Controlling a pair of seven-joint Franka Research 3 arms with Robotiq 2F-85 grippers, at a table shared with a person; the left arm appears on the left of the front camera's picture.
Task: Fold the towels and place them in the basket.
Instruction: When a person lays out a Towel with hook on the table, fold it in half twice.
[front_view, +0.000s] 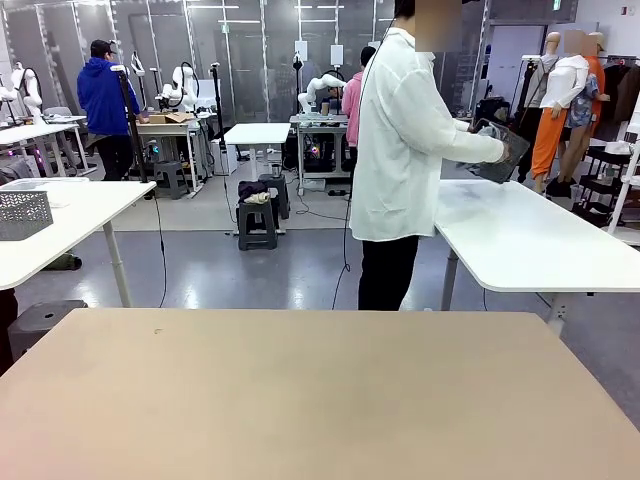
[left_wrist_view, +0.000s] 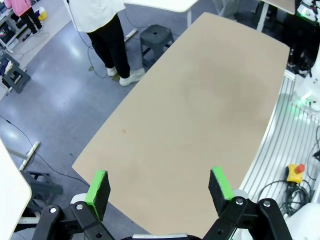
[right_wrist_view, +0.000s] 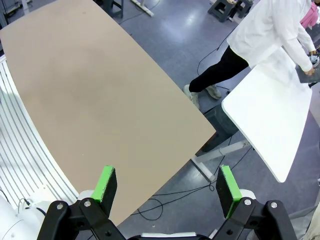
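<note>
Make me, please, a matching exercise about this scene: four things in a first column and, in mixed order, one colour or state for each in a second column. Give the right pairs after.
Column one:
A. near table
B. person's shirt
C. left end effector
D. person's trousers

Column two:
1. open
2. black
3. tan
4. white

Pairs: A-3, B-4, C-1, D-2.
</note>
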